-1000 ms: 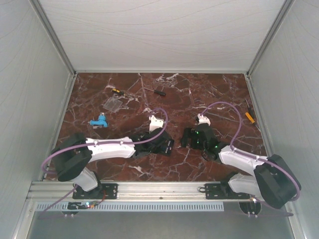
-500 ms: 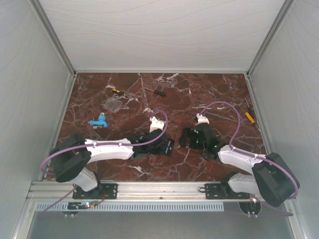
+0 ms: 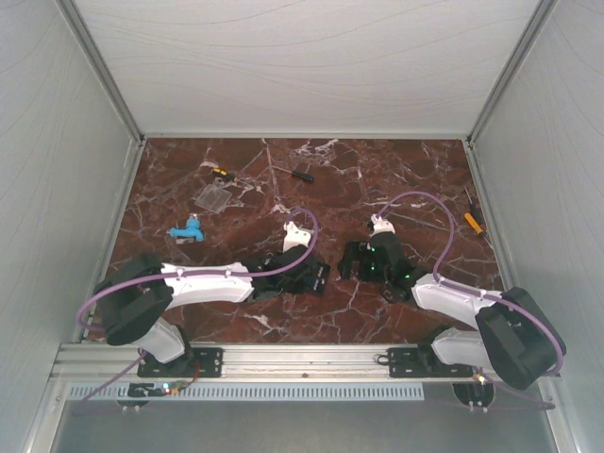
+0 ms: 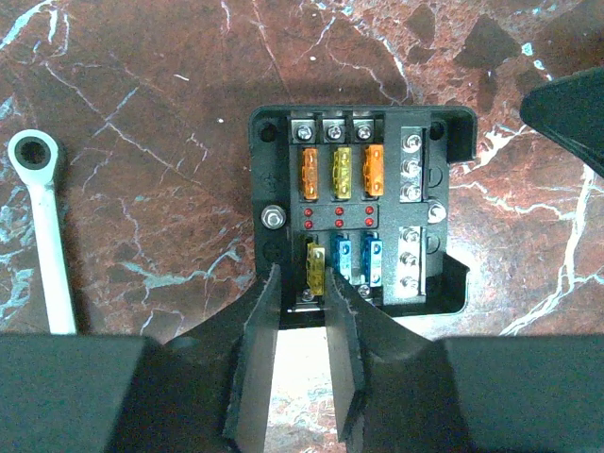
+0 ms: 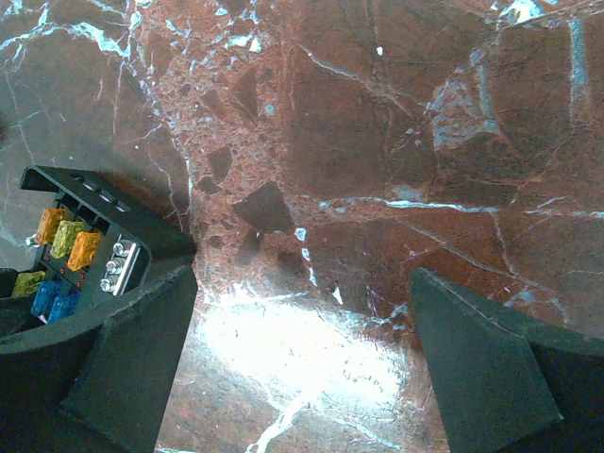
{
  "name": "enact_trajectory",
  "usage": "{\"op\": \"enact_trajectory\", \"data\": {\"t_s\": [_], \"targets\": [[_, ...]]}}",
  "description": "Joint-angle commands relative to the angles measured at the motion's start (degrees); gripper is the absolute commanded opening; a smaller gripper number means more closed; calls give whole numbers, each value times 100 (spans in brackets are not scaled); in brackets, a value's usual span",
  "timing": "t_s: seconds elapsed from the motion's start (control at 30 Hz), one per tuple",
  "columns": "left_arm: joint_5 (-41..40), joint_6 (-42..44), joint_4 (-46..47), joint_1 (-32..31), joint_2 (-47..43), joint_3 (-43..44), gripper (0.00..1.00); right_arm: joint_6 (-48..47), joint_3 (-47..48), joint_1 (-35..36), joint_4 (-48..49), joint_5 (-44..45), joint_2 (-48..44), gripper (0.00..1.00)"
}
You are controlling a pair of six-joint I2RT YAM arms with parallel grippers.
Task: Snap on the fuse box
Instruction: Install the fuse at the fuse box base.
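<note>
the fuse box [image 4: 359, 217] sits open-topped on the red marble table [image 4: 142, 113], near the middle of the table between the two grippers. inside it, the far row holds three fuses: orange, yellow, orange. the near row holds one yellow and two blue. a line of small red dots runs between the rows, and silver screw terminals stand in a column along one side. no cover is on it. the flat clear cover [image 3: 215, 196] lies well apart, toward the far left of the table. a white ring wrench [image 4: 42, 236] lies on the marble beside the box, not touching it.

the left gripper [image 4: 302, 278] has its fingers [image 4: 262, 359] only a little apart. their tips are at the near rim of the box, either side of the yellow fuse, with nothing visibly clamped between them.

the right gripper [image 5: 302, 283] is spread wide and holds nothing, with only bare marble between its fingers [image 5: 132, 349]. the fuse box [image 5: 80, 241] sits just beside one of them; whether they touch cannot be told.
</note>
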Motion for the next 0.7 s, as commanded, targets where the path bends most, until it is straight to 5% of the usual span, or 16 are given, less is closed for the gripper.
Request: {"op": "enact_trajectory", "data": {"t_s": [0.0,0.27,0.67], "targets": [[-82,-73,-185,-37,-127,202,28,-72,85,-22,54,-44,52,94],[14,-181,-403,-37,-249,459,31,-74,77,-27,36,-26,12,94],[115,32,-940,-37,20,1030,19,-75,77,-27,36,-27,24,95]]}}
